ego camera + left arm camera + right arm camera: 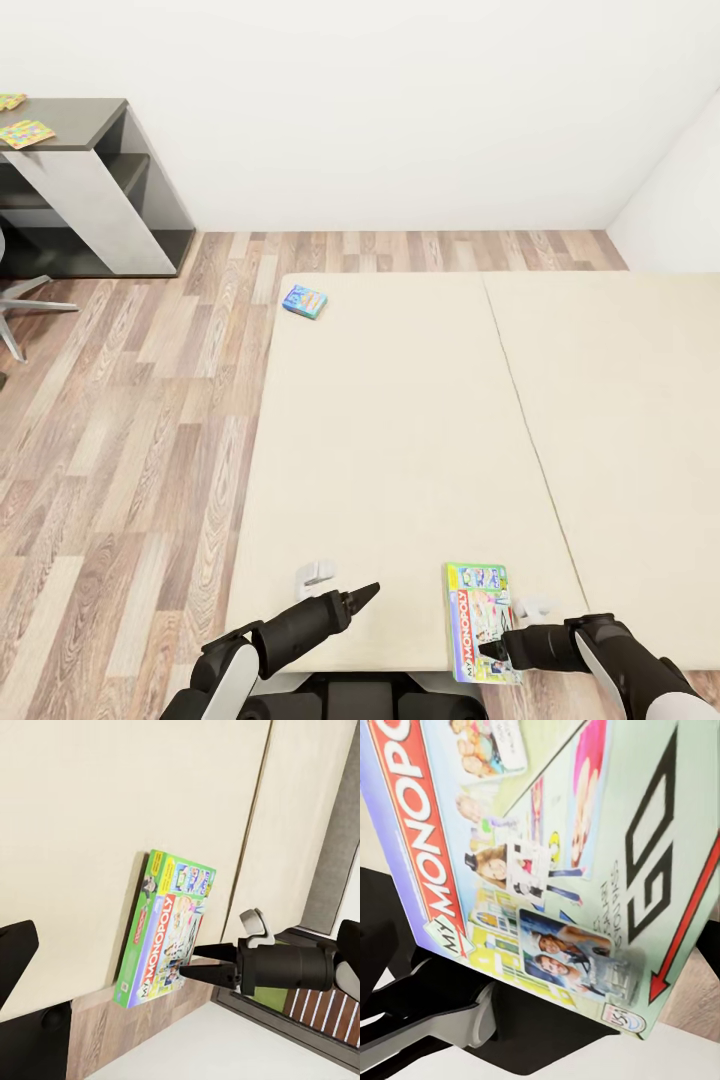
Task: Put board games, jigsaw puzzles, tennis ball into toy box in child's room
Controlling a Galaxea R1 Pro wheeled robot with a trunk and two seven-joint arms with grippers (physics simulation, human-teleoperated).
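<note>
Green-edged "Monopoly" box lies flat at the bed's near edge — red title band; right gripper fingers narrow at its corner, left gripper fingers wide open.

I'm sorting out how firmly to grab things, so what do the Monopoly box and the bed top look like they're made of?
The Monopoly box looks like printed cardboard with a smooth, slightly glossy finish: sharp edges, flat lid, full-colour artwork. The bed top looks like matte beige fabric or foam, plain with one seam running down it; being a render, its softness can't be judged. The right gripper is at the box's near edge.
</note>
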